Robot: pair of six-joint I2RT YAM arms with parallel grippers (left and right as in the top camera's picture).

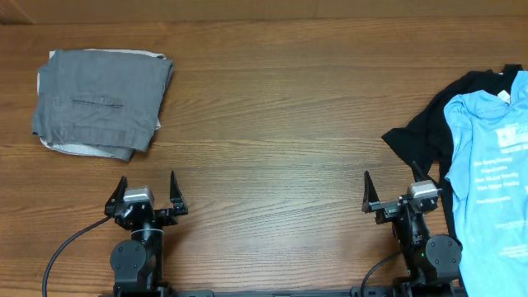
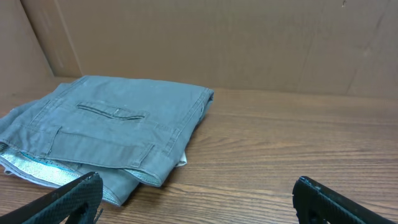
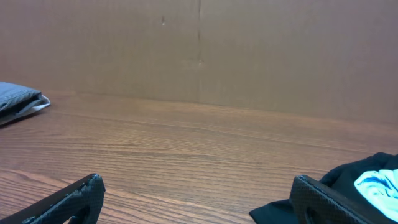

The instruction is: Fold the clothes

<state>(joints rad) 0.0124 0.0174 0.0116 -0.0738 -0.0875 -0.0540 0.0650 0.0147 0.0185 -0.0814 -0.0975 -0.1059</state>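
Folded grey shorts [image 1: 99, 101] with a welt pocket lie at the table's far left, on top of a pale garment whose edge shows underneath. They also show in the left wrist view [image 2: 112, 127]. A light blue printed T-shirt [image 1: 493, 165] lies on a black garment [image 1: 429, 132] at the right edge; both show in the right wrist view, black [image 3: 348, 186] and blue [image 3: 379, 183]. My left gripper [image 1: 148, 191] is open and empty, near the front edge below the shorts. My right gripper [image 1: 389, 191] is open and empty, beside the black garment.
A brown cardboard wall [image 3: 199, 50] stands behind the wooden table [image 1: 272, 124]. A black cable [image 1: 66, 247] runs from the left gripper.
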